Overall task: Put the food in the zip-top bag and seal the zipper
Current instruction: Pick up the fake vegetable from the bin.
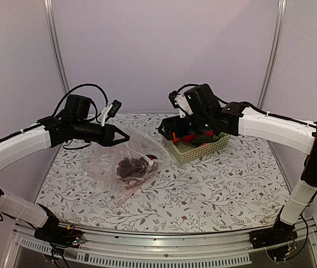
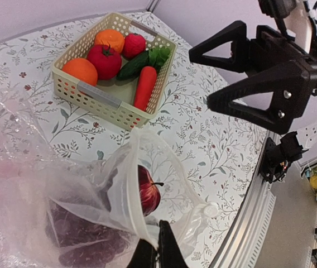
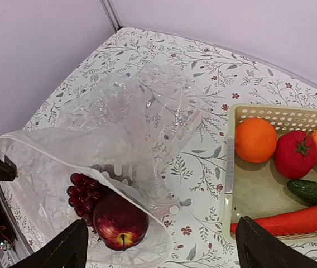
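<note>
L jaws shut, pinching rim of bag (image 2: 86,195), mouth held open. R jaws wide, nothing in them, hovering over basket (image 3: 229,167) end nearest the bag. Apple (image 3: 120,222) + grapes (image 3: 80,192) inside bag, apple nearer the mouth. Zipper (image 2: 126,190) unsealed. Bag body rests on surface (image 1: 214,190), near basket.

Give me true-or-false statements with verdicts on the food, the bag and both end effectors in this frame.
1. The round red apple sits inside the clear plastic zip-top bag with the bunch of dark purple toy grapes. True.
2. The bag's pale zipper strip is sealed. False: the mouth gapes open.
3. The left end effector is shut on the bag's rim. True.
4. The right end effector grips the apple. False: it is open and empty.
</note>
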`<action>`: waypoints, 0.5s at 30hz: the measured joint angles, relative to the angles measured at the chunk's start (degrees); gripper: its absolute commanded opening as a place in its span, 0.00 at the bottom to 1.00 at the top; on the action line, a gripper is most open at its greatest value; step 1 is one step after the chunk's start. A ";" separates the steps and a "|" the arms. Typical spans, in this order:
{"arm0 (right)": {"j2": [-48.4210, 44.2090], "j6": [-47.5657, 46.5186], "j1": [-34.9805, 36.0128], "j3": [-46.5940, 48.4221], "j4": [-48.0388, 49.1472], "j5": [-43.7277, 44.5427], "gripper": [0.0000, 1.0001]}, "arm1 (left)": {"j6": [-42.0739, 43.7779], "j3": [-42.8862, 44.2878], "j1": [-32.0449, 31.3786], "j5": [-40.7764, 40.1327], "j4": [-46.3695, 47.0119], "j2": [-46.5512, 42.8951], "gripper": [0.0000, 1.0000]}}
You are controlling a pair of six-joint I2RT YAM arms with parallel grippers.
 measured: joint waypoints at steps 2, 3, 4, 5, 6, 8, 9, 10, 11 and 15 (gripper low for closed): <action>0.00 0.48 -1.20 -0.15 -0.79 0.96 0.90 | 0.00 -0.07 0.00 -0.07 0.00 -0.11 0.00; 0.00 1.05 -1.99 -0.20 -1.57 1.53 0.90 | 0.00 -0.09 0.00 -0.07 -0.02 -0.17 0.00; 0.00 1.42 -2.60 -0.22 -2.19 2.03 0.89 | 0.00 -0.09 0.00 -0.09 0.00 -0.20 0.00; 0.00 1.95 -3.52 -0.22 -3.08 2.45 0.89 | 0.00 -0.09 0.00 -0.13 0.00 -0.22 0.00; 0.00 2.43 -4.24 -0.24 -3.69 2.91 0.89 | 0.00 -0.11 0.00 -0.22 0.00 -0.22 0.00; 0.00 3.21 -5.95 -0.39 -4.90 3.74 0.89 | 0.00 -0.11 0.00 -0.28 0.00 -0.22 0.00; 0.00 3.67 -6.88 -0.59 -5.53 4.13 0.88 | 0.00 -0.11 0.00 -0.28 0.00 -0.22 0.00; 0.02 4.00 -7.65 -0.63 -6.19 4.52 0.88 | 0.00 -0.13 0.00 -0.28 0.00 -0.22 0.00; 0.07 4.26 -8.61 -0.76 -7.02 5.01 0.87 | 0.00 -0.13 0.00 -0.28 0.00 -0.22 0.00; 0.87 4.83 -10.73 -0.83 -9.03 7.04 0.84 | 0.00 -0.13 0.00 -0.28 0.00 -0.22 0.00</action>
